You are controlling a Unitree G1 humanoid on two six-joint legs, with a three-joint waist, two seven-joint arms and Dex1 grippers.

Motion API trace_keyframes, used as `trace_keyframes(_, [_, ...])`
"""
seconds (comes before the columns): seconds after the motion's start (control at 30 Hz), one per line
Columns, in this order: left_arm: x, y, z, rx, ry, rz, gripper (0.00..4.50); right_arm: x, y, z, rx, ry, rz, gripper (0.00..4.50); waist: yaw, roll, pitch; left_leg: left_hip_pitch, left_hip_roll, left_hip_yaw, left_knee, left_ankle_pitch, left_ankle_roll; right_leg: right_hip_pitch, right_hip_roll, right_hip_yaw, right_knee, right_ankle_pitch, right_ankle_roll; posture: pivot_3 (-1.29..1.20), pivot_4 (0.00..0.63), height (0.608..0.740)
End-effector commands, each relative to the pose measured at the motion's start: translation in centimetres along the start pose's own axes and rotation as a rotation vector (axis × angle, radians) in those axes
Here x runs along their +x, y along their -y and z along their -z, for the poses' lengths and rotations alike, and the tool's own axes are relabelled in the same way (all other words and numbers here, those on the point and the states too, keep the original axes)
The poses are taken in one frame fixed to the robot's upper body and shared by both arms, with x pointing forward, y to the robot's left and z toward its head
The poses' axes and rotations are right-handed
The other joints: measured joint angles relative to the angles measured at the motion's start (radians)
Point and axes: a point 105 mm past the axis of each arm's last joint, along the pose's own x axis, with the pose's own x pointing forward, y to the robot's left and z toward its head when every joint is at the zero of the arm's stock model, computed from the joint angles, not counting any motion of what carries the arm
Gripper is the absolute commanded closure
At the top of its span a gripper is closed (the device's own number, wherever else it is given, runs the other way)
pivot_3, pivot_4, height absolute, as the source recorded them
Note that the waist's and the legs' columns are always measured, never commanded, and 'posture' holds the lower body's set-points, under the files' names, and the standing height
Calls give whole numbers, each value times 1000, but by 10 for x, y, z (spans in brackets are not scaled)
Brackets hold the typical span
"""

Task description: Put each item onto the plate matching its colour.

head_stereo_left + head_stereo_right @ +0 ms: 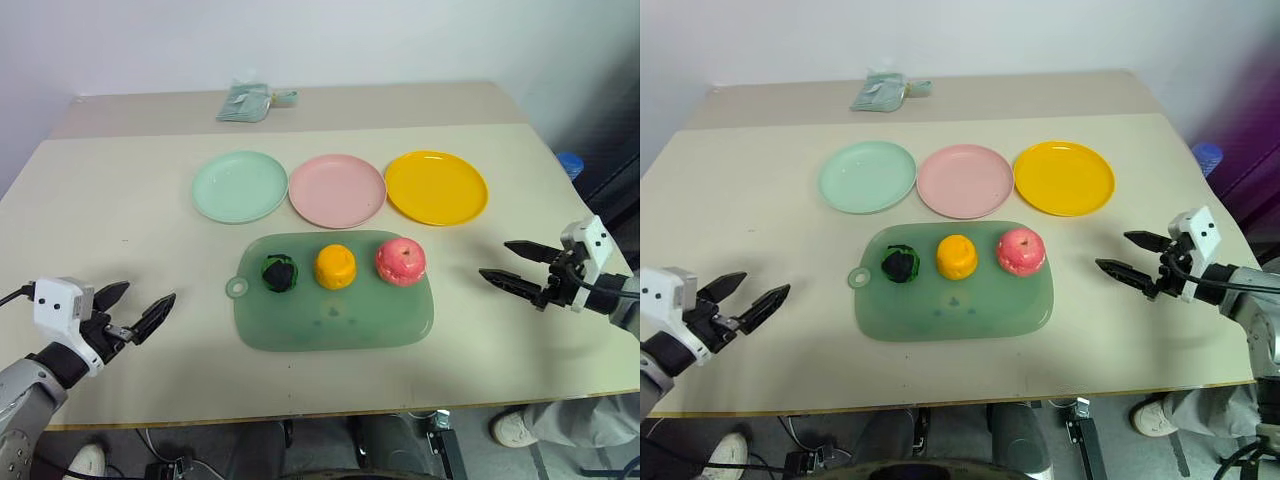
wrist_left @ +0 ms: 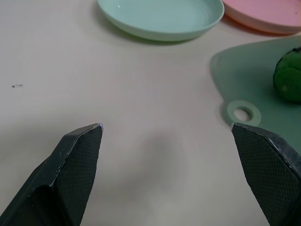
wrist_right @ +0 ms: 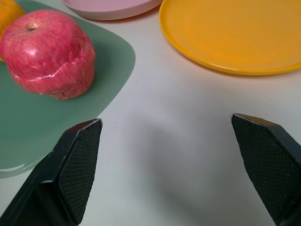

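- The left gripper (image 1: 138,308) hovered at the lower left of the frame, fingers spread wide and grasping nothing, well apart from the dark green fruit (image 1: 280,272)
- The right gripper (image 1: 510,264) hovered at the right edge, fingers likewise released and empty, near the pink-red apple (image 1: 400,261) but not touching it
- The beige worktop (image 1: 120,220) filled most of the frame, with a pale wall behind it and a pale green packet (image 1: 247,102) at top centre
- The translucent green tray (image 1: 335,318) at centre held the dark green fruit, the orange fruit (image 1: 335,266) and the apple in a row
- Above the tray lay the mint plate (image 1: 240,186), pink plate (image 1: 337,190) and yellow plate (image 1: 436,186), all bare
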Motion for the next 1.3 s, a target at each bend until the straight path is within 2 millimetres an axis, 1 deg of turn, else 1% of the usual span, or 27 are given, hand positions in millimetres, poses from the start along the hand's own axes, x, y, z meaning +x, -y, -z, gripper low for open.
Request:
trace_keyframes(0.03, [-2, 2, -11, 17, 47, -19, 0, 5, 0, -13, -45, 31, -13, 56, -1, 0, 0, 0, 0, 0, 0, 0, 0, 0, 0, 0, 0, 0, 0, 0, 150, 740])
trace_keyframes(0.2, [0, 5, -18, 9, 85, -38, 0, 16, 2, -20, -65, 55, -2, 56, -2, 0, 0, 0, 0, 0, 0, 0, 0, 0, 0, 0, 0, 0, 0, 0, 150, 740])
trace_keyframes(0.3, [2, 5, -20, 8, 95, -40, 0, 21, 5, -22, -72, 77, 34, 56, -1, 0, 0, 0, 0, 0, 0, 0, 0, 0, 0, 0, 0, 0, 0, 0, 150, 740])
trace_keyframes(0.37, [7, 5, -26, -3, 119, -36, 0, 23, 8, -23, -78, 90, 65, 56, 2, 0, 0, 0, 0, 0, 0, 0, 0, 0, 0, 0, 0, 0, 0, 0, 150, 740])
trace_keyframes(0.47, [15, 3, -34, -26, 158, -17, 0, 25, 4, -27, -94, 111, 79, 56, 5, 0, 0, 0, 0, -1, 0, 0, 0, 0, 0, 0, 0, 0, 0, 0, 150, 740])
trace_keyframes(0.53, [24, 3, -39, -34, 181, 9, 0, 24, 0, -31, -98, 132, 84, 56, 5, 0, 0, 0, -1, 0, 0, 0, 0, 0, 0, 0, 0, 0, 0, 0, 150, 740])
trace_keyframes(0.63, [49, 16, -48, -20, 185, 107, 0, 20, -9, -35, -94, 156, 78, 56, 16, 0, 0, 0, -2, -1, 0, 0, 0, 0, 1, 0, 0, 0, 0, 0, 150, 740])
trace_keyframes(0.73, [61, 24, -57, -3, 193, 189, 0, 18, -22, -39, -104, 153, 44, 56, 20, 0, 0, 0, -2, -1, 1, 0, 0, 0, 1, 0, 1, 0, 0, 0, 150, 740])
trace_keyframes(0.8, [74, 44, -62, 15, 183, 325, 0, 12, -31, -33, -43, 119, -10, 56, 22, 0, 0, -1, -2, -1, 1, 0, 0, 0, 1, 0, 1, 0, 0, 0, 150, 740])
trace_keyframes(0.83, [77, 49, -63, 22, 176, 369, 0, 10, -36, -31, -24, 107, -28, 56, 24, 0, 0, -1, -2, -1, 1, 0, 0, 0, 1, 0, 1, 0, 0, 0, 150, 740])
trace_keyframes(0.9, [83, 70, -61, 60, 137, 515, 0, 8, -49, -27, -15, 63, -91, 56, 25, 1, 0, -1, -2, -1, 1, 0, 0, 0, 1, -1, 0, 0, 0, 0, 150, 740])
trace_keyframes(0.93, [87, 83, -55, 97, 92, 599, 0, 6, -58, -25, -13, 44, -138, 56, 25, 1, 0, -1, -3, -1, 1, 0, 0, 0, 1, -1, 0, 0, 0, 0, 150, 740])
trace_keyframes(1.03, [95, 106, -43, 179, 8, 741, 0, 3, -72, -22, -20, 11, -202, 56, 22, 1, 0, -1, -3, -1, 1, 0, 0, 0, 1, -1, 0, 0, 0, 0, 150, 740])
trace_keyframes(1.17, [120, 114, -31, 305, -49, 775, 0, 5, -79, -28, -27, 55, -198, 56, 20, 1, 0, -1, -3, 0, 1, 0, 0, 0, 3, -1, 1, 0, 0, 0, 150, 740])
trace_keyframes(1.3, [131, 116, -18, 380, -91, 791, 0, 6, -84, -30, -29, 78, -182, 56, 21, 1, 0, -1, -3, 0, 1, 0, 0, 0, 3, -1, 0, 0, 0, 0, 150, 740])
